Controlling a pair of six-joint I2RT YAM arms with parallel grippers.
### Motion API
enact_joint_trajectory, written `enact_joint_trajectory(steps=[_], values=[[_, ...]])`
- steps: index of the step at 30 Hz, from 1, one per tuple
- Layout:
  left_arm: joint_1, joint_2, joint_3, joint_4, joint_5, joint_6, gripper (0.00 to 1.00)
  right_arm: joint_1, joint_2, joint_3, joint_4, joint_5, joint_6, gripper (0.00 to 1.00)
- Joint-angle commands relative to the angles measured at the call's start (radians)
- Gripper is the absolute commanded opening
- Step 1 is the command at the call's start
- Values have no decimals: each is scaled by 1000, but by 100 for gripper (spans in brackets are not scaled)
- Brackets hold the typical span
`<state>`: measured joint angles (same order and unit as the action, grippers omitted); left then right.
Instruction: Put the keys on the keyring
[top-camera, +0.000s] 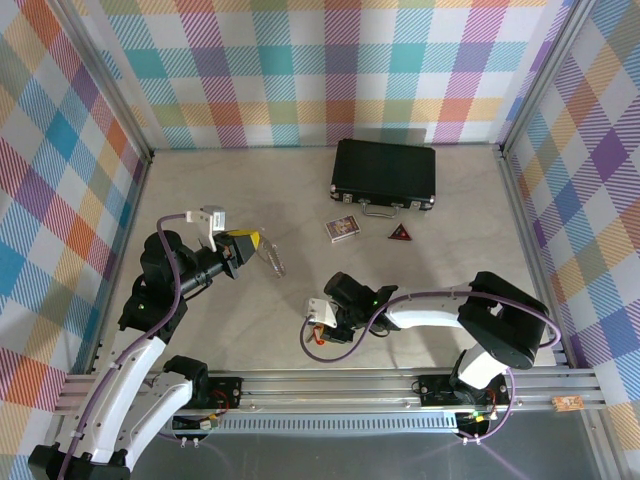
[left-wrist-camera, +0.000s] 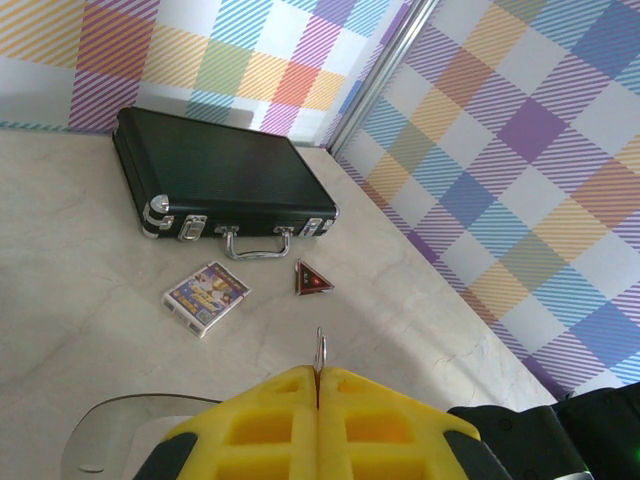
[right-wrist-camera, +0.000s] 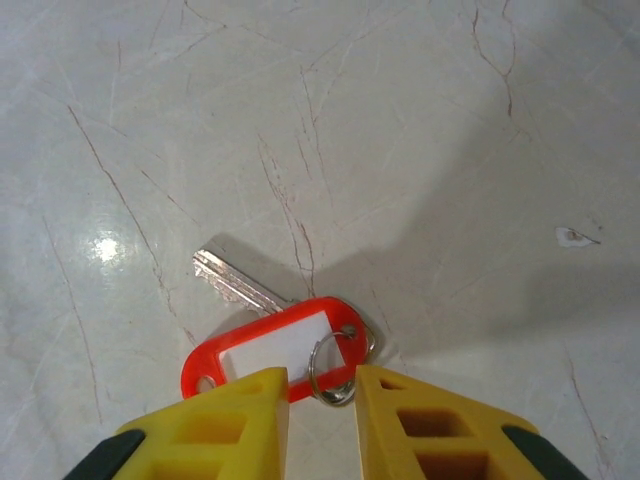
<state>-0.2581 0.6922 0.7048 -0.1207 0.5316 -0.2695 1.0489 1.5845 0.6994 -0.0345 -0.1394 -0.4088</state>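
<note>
A key with a silver blade (right-wrist-camera: 235, 283) and a red plastic tag (right-wrist-camera: 270, 345) lies flat on the pale table. A small split ring (right-wrist-camera: 330, 372) joins them. My right gripper (right-wrist-camera: 322, 385) hovers low over the tag, open, with the split ring in the gap between its yellow fingers. In the top view the right gripper (top-camera: 322, 318) is near the table's front middle. My left gripper (left-wrist-camera: 319, 375) is shut on the keyring (left-wrist-camera: 320, 350), a thin metal loop that sticks out edge-on past the fingertips. From above, the left gripper (top-camera: 243, 243) holds the keyring (top-camera: 271, 260) above the table, left of centre.
A black case (top-camera: 384, 172) lies at the back of the table. In front of it are a small printed card box (top-camera: 344, 229) and a dark red triangular piece (top-camera: 401, 233). Plaid walls close in the left, back and right sides.
</note>
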Motion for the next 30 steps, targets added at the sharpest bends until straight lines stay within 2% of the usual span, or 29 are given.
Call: enact_joint_trajectory(steps=[1,8,12,14,17,20,30], values=[[18,-14,-15,50,18,-11,0,11,22,8,33,-23,-8,20],[19,-17,-18,52,19,-12,0,14,31,14,30,-11,-16,11],[19,-19,-21,56,22,-14,0,17,25,18,31,-9,-18,10],[19,-19,-21,56,21,-14,0,23,22,20,30,-9,-20,11],[18,-19,-21,56,22,-14,0,27,17,18,31,0,-22,20],[19,-22,-21,56,23,-15,0,28,18,16,36,6,-24,24],[19,-26,-23,59,21,-16,0,39,34,24,68,91,-3,23]])
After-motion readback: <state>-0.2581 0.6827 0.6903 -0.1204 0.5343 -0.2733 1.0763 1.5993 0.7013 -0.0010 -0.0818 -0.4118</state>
